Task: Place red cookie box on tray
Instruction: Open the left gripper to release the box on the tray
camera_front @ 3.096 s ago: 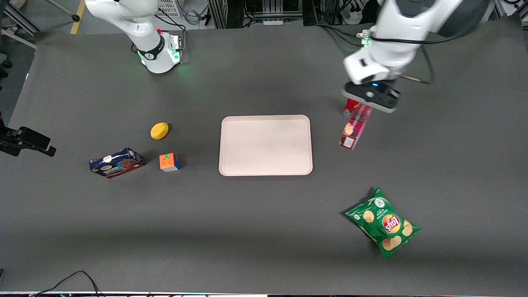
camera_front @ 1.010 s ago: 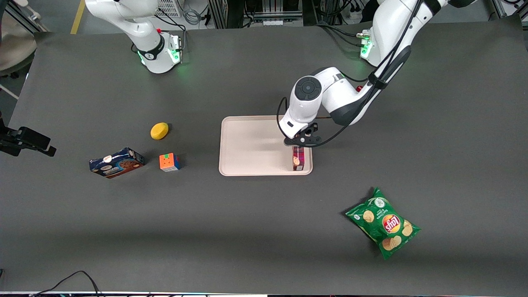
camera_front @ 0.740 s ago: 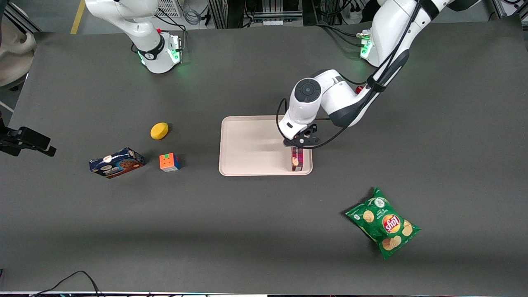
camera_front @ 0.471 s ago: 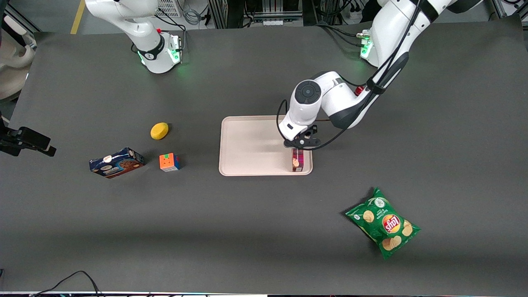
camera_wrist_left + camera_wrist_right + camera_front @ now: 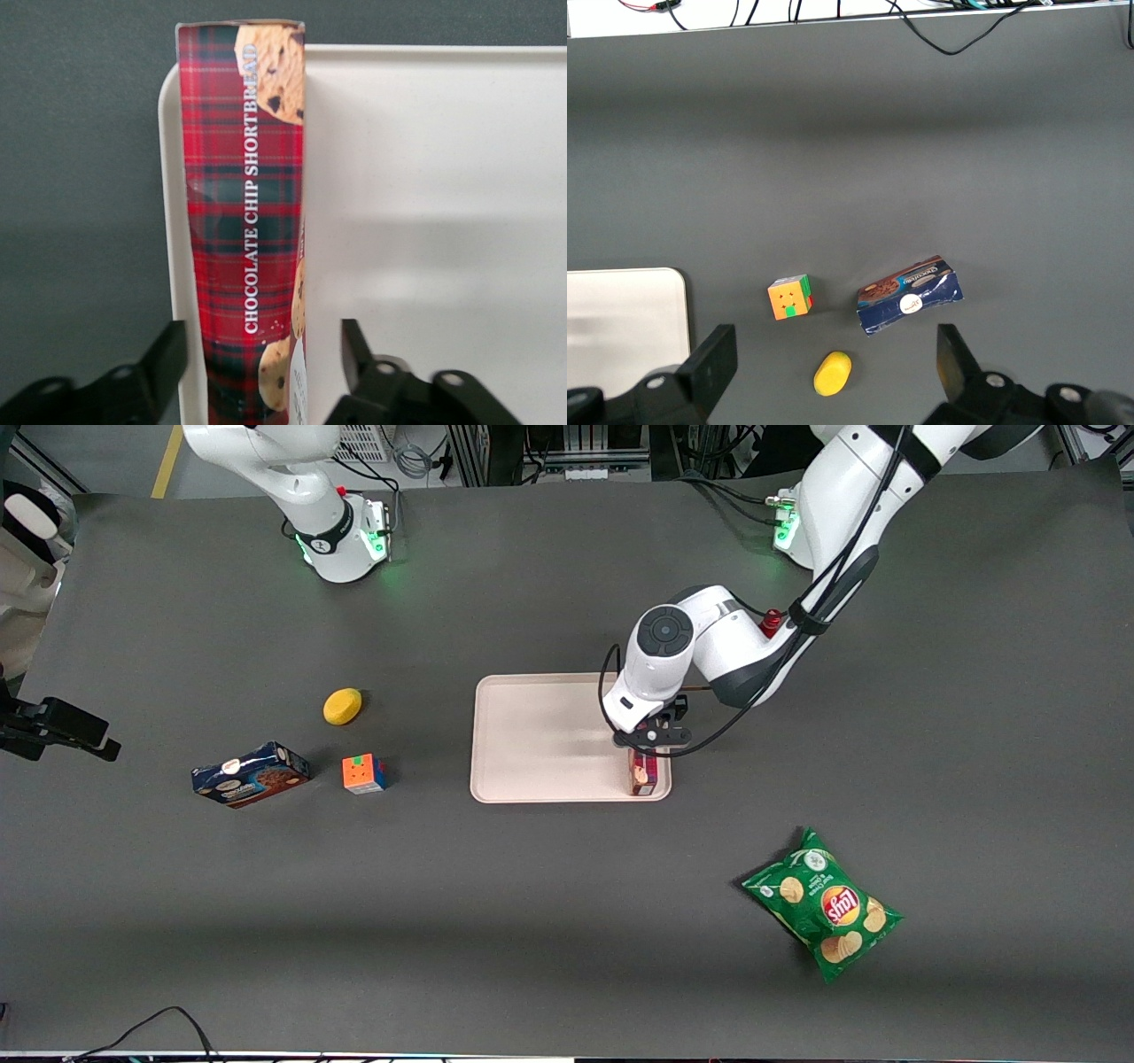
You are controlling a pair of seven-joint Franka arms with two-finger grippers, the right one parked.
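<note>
Looking through the wrist camera, I am seeing the hand (image 5: 257,363) spread wide, its two fingers (image 5: 164,359) standing clear on either side of the red cookie box (image 5: 244,221) and gripping nothing. The box is lying along one edge of the tray (image 5: 425,177), at the tray's corner nearest the front camera toward the working arm's end of the bench (image 5: 567,921). From the front I am watching the hand (image 5: 653,737) hovering just above the box (image 5: 643,772) on the tray (image 5: 540,735).
</note>
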